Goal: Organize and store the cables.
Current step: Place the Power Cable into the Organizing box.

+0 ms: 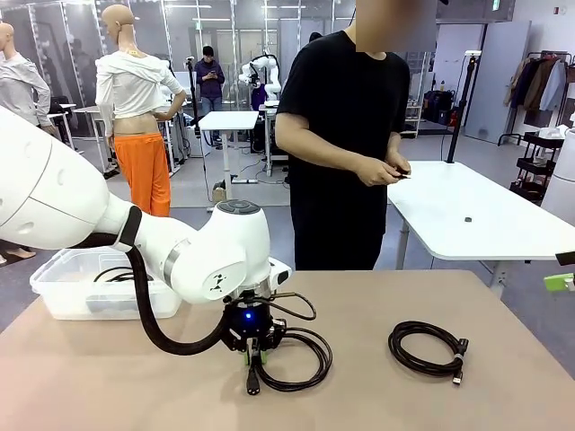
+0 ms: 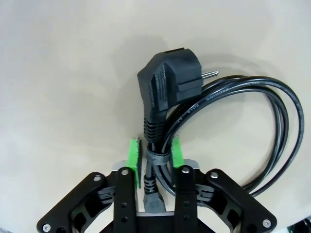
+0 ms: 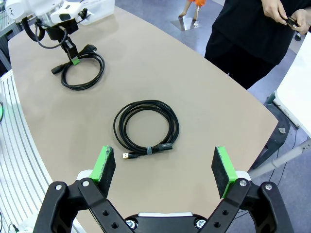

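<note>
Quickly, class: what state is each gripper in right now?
Left gripper: closed on the power cable.
Right gripper: open, holding nothing.

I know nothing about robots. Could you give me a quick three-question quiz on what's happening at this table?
1. True or false: the left gripper is shut on the power cable.
2. The right gripper is: A) open and empty; B) shut on a cup; C) holding a lid.
3. How many coiled cables are on the table, outside the bin?

Key: 1 true. 2 A. 3 two: the power cable and the USB cable.
</note>
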Controlling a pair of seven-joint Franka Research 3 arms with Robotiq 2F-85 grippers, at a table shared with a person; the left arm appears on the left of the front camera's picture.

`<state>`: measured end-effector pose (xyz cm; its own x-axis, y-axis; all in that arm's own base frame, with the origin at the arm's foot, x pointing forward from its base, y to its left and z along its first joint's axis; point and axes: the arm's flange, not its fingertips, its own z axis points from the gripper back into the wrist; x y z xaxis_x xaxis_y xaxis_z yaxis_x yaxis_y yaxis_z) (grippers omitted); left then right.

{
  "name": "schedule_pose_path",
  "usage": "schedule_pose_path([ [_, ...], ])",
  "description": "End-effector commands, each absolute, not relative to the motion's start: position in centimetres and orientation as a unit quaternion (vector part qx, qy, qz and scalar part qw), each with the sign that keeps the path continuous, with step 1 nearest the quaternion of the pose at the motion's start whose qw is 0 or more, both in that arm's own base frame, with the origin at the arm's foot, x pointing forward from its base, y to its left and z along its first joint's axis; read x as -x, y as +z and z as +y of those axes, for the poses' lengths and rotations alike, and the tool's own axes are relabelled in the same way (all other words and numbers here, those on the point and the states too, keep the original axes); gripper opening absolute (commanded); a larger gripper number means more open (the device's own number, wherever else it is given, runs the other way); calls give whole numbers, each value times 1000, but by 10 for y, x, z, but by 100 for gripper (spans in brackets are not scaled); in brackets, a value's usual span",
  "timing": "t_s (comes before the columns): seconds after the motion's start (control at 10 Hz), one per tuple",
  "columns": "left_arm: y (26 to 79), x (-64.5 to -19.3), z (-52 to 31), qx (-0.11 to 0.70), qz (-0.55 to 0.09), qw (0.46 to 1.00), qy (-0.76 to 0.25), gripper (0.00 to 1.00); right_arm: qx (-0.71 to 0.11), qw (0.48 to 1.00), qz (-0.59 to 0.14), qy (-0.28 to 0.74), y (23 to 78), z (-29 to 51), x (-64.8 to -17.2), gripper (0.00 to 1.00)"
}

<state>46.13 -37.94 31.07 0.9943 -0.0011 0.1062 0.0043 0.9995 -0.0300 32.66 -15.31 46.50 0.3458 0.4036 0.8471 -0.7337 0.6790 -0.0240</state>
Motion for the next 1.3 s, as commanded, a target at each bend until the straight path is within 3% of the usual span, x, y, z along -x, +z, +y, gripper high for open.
schedule_pose_path([
  [0.0,313,-467,-387,8,-53,999,5,0,-184,806,-442,349,465,-150,-324,100],
  [0.3,332,-464,-377,24,-70,997,-14,0,-184,806,-442,349,465,-150,-324,100],
  [0.5,424,-440,-338,58,-127,985,-104,0,-184,806,-442,349,465,-150,-324,100],
  [0.7,474,-421,-302,59,-151,978,-129,0,-184,806,-442,349,465,-150,-324,100],
  [1.1,482,-412,-288,45,-196,969,-145,0,-184,806,-442,349,465,-150,-324,100],
  [1.2,482,-407,-296,69,-175,965,-182,0,-184,806,-442,349,465,-150,-324,100],
])
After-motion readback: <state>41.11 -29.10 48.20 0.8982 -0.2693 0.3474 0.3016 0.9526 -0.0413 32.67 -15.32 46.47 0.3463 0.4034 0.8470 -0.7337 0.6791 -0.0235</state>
